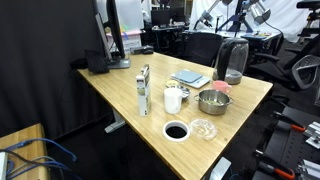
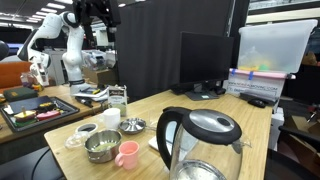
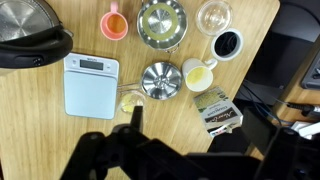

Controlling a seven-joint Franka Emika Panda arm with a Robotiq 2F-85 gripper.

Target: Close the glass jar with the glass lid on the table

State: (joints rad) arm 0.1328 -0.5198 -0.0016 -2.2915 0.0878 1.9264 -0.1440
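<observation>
The glass lid [image 3: 214, 15] is a small clear disc lying flat on the table [image 3: 100, 130], next to a round white ring [image 3: 228, 43] with a dark centre. It also shows near the table's front edge in one exterior view and near its left edge in the other. A small clear glass item [image 3: 130, 100], perhaps the jar, sits between the scale and a round metal piece [image 3: 160, 80]. My gripper [image 3: 195, 122] hangs high above the table. It is open and empty, with dark fingers at the bottom of the wrist view, far from the lid.
Also on the table are a kettle [image 3: 30, 30], a pink cup [image 3: 114, 22], a metal bowl [image 3: 162, 22], a white mug [image 3: 198, 75], a scale [image 3: 90, 82] and a carton [image 3: 220, 108]. The table edge [image 3: 262, 70] is just beyond the carton. A monitor [image 2: 205, 60] stands at the back.
</observation>
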